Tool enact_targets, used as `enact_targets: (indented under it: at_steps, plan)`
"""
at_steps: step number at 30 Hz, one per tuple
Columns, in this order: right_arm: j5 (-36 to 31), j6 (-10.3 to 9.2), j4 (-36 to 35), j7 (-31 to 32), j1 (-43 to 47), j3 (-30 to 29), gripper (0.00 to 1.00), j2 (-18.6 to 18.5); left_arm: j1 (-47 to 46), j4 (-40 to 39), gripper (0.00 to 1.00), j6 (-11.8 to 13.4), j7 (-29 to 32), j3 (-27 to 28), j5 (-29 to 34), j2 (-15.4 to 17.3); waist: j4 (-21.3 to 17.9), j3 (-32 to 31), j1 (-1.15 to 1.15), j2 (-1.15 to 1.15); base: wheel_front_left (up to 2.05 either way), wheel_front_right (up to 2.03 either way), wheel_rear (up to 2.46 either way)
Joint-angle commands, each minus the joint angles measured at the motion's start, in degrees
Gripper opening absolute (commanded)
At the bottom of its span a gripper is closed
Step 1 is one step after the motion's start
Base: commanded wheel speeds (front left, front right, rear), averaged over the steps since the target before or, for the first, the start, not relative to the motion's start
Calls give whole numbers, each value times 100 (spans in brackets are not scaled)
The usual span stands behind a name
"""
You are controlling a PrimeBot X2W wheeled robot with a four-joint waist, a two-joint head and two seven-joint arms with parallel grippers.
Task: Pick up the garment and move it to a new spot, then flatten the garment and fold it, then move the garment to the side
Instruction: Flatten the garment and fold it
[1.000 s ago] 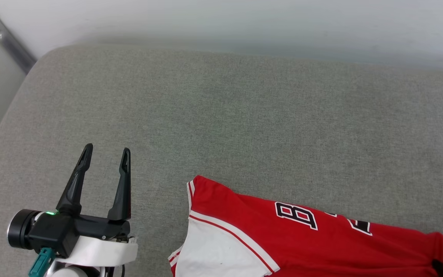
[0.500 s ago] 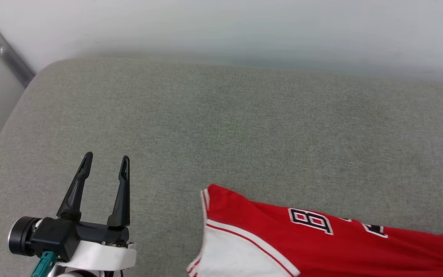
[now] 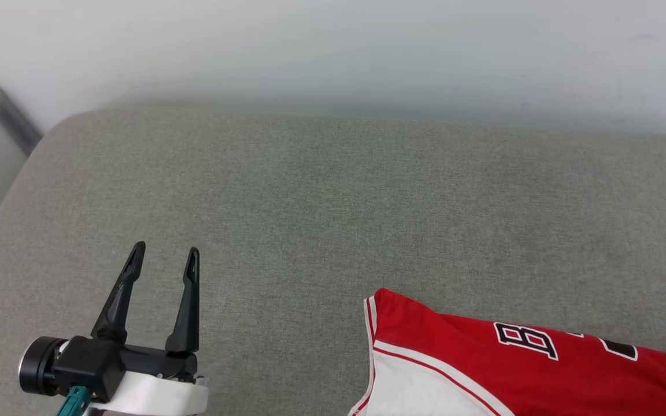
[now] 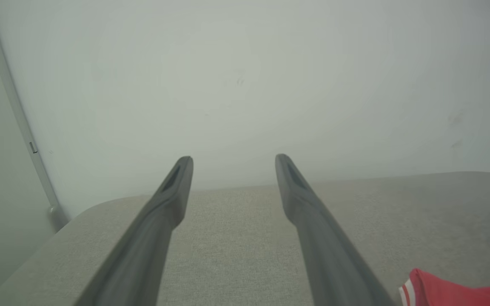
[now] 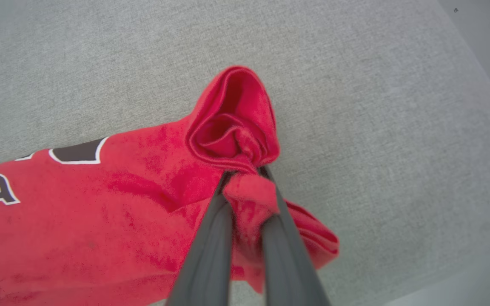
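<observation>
The right claw (image 5: 245,174) is clamped on a bunched red fold at the edge of the garment (image 5: 79,221). The garment is a soft red jersey with a white sleeve, striped trim and black, white-outlined lettering. It lies on the near right of the grey woven cushion (image 3: 310,202). The left claw (image 3: 166,249) hovers spread and empty, well apart to the garment's left. Beyond the cushion's rounded far edge stands a plain pale wall (image 3: 333,52).

Grey-green woven cushion (image 3: 321,196), rounded at its far left corner, butting against a plain pale wall (image 3: 333,52). Left of that corner, slim metal rail (image 3: 12,124) slanting up the wall, small fitting partway along.
</observation>
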Motion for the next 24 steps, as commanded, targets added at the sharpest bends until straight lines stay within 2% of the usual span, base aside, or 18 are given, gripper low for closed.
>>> enact_targets:
  at_steps: [1, 9, 14, 19, 24]
  plan:
    - [0, -2, -223, 70, 105, 118, 0, 67, 64, 7, 100, -6, -12, -4, 4, -19, -41, -64, 0, 0, 0, 0, 0]
    - [187, -2, -1429, 486, 424, 1038, 0, 699, 58, 19, 100, -8, -12, -90, -52, -31, -94, -141, 0, 0, 0, 0, 0]
    - [326, -2, -1911, 750, 468, 1752, 0, 1046, 45, 31, 100, -9, -12, -149, -74, -40, -53, -114, 0, 0, 0, 0, 0]
    - [491, -2, -2090, 845, 311, 2436, 0, 1235, -62, 61, 100, -9, -12, -189, -92, -58, 60, -55, 0, 0, 0, 0, 0]
    - [633, -2, -1829, 634, 160, 3055, 0, 1268, -145, 81, 100, -9, -12, -200, -124, -89, 197, -16, 0, 0, 0, 0, 0]
